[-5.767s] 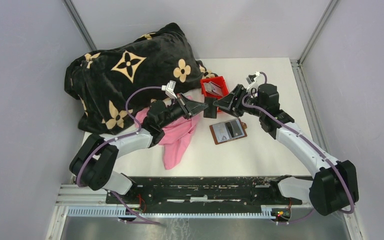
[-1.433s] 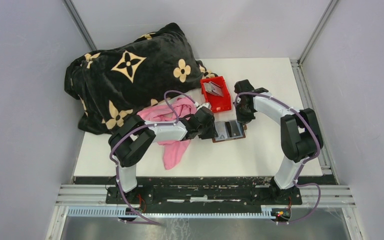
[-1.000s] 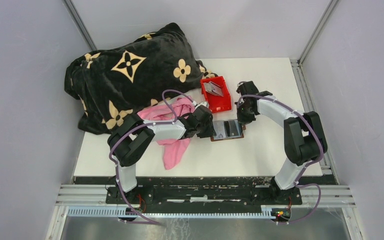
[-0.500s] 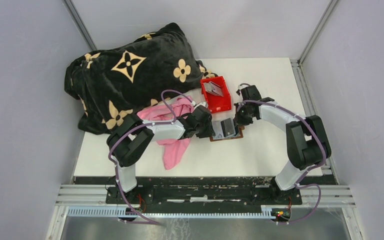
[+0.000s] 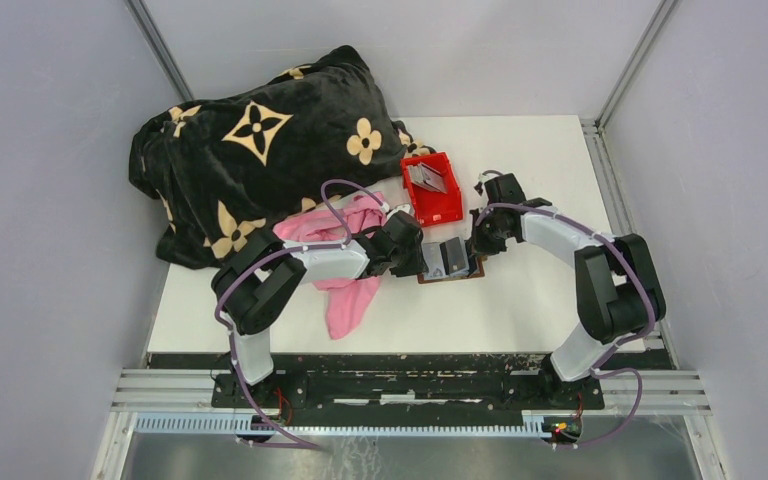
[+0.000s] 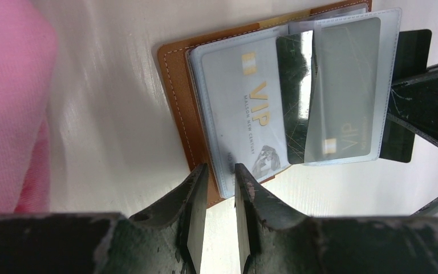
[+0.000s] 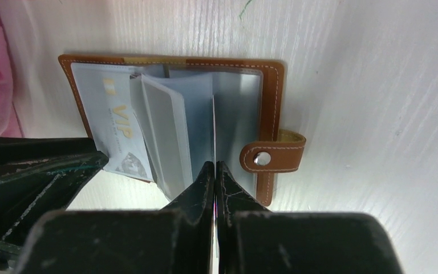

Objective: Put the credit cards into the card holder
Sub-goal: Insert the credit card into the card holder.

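Card holder [image 5: 450, 264] lies open on the worktop [image 5: 540, 310], mid-table, just on the near side of the red bin [image 5: 442, 212] and to the right of the pink cloth [image 5: 345, 290]. Brown cover faces down and the clear pockets face up. Snap tab strap [image 7: 272, 157] sticks out past its right edge.

Left fingers [image 6: 202, 180]: partly open with a narrow gap, nothing pinched between them. Tips sit over the holder's left edge, at the cover and the first pocket. Can't tell if they press on it.

Right fingers [image 7: 214, 171]: closed tight on a dark credit card [image 6: 402, 97]. Right wrist view shows it edge-on, a thin line over the holder's right half, just beside a raised clear leaf. Left wrist view shows its face, partly behind that leaf.

In the pockets: 1 grey VIP card [image 6: 245, 114] in the flat left pocket, and a second grey VIP card [image 6: 345, 97] in the raised leaf.

Red bin holds more grey cards [image 5: 423, 177], too small to count.

Black patterned blanket [image 5: 260, 150] is heaped at the far left, touching the pink cloth.
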You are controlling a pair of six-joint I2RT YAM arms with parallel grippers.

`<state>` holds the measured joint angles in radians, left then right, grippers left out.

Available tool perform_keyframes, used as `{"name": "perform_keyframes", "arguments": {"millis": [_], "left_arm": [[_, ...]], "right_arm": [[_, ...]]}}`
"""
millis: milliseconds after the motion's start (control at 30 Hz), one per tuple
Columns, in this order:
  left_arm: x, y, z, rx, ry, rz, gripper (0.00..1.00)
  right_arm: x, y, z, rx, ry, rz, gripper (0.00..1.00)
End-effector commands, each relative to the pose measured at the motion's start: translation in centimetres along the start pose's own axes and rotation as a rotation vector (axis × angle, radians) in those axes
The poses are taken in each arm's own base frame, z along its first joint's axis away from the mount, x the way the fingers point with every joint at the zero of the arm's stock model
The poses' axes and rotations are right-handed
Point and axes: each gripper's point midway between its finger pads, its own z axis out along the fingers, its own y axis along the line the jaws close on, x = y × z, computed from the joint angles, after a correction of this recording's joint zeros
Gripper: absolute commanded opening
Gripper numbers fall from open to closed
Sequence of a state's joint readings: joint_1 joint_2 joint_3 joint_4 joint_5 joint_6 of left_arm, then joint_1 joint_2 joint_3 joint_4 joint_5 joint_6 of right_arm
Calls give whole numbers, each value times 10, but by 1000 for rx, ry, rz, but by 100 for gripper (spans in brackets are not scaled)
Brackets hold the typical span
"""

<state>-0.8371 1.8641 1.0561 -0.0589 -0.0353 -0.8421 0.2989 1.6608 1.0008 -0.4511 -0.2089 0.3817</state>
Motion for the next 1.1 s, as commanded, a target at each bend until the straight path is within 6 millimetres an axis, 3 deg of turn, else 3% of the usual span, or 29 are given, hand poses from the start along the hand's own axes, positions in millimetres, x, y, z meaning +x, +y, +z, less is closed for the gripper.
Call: {"name": "perform_keyframes", "arguments": {"millis": [0,333,767,1067], "left_arm": [[30,58,-5,-193,96,77,32],[30,57,-3,-193,100,78,32],[31,56,0,-195,111,88,31],[30,56,1,-195,110,91,31]], "right_arm": [[-11,4,-21,24,-27,-12,1],[-20,7,-32,37,-51,-26,1],[-38,37,-41,-19,-82,-54,1],[-40,58,-38,-41,-74,-91,1]]}}
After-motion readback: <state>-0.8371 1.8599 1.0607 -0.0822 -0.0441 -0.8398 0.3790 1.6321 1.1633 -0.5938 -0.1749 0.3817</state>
